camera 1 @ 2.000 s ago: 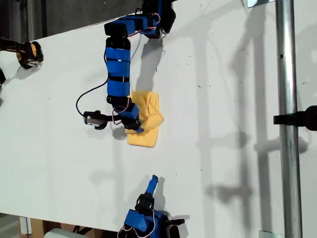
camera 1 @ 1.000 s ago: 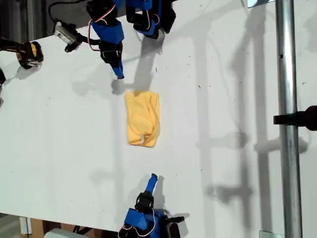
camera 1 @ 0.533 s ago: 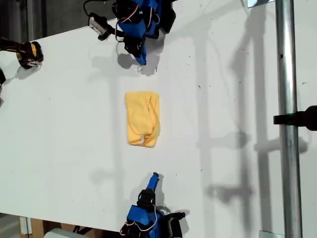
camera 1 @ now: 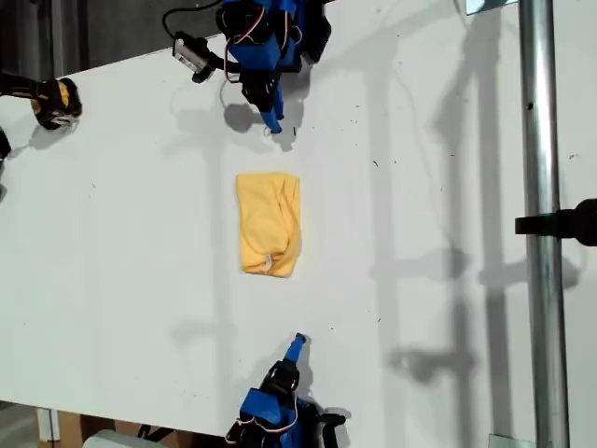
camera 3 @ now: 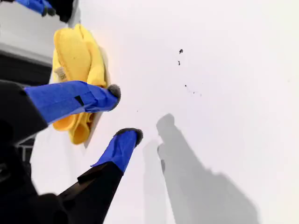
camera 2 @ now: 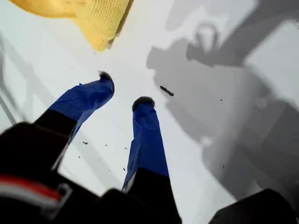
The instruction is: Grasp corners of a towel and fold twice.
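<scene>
On table [camera 1: 112,243] | folded towel [camera 1: 269,224] | white tag [camera 1: 268,261], unreadable

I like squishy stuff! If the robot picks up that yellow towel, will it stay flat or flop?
Probably flop. The towel already lies folded in soft, rounded rolls, so it looks limp, not stiff. Its fuzzy weave should grip well rather than slip. Pushed, it would likely bunch up, not slide neatly.
</scene>
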{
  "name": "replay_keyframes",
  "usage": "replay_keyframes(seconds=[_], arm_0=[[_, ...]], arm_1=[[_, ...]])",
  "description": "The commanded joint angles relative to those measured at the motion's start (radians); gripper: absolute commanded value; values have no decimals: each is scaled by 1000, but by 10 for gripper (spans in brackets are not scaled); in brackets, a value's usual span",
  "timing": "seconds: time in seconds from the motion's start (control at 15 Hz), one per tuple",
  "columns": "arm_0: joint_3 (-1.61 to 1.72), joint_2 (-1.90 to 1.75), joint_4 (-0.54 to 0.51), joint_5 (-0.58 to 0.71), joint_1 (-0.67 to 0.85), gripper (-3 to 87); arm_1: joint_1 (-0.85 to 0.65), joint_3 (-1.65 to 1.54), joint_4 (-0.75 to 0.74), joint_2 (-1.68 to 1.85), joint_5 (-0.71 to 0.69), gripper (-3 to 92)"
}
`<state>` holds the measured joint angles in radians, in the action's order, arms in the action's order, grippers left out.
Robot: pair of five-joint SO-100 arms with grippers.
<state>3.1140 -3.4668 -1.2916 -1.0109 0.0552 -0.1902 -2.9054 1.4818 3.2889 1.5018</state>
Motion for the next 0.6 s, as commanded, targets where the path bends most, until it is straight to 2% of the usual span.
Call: replay_keyframes(seconds=[0.0, 0.53], arm_0=[[3, -5, 0, 40, 14, 120], [3, -5, 0, 38, 15, 106]], arm_1=[[6, 9, 11, 2, -15, 144], [6, 9, 11, 2, -15, 144]])
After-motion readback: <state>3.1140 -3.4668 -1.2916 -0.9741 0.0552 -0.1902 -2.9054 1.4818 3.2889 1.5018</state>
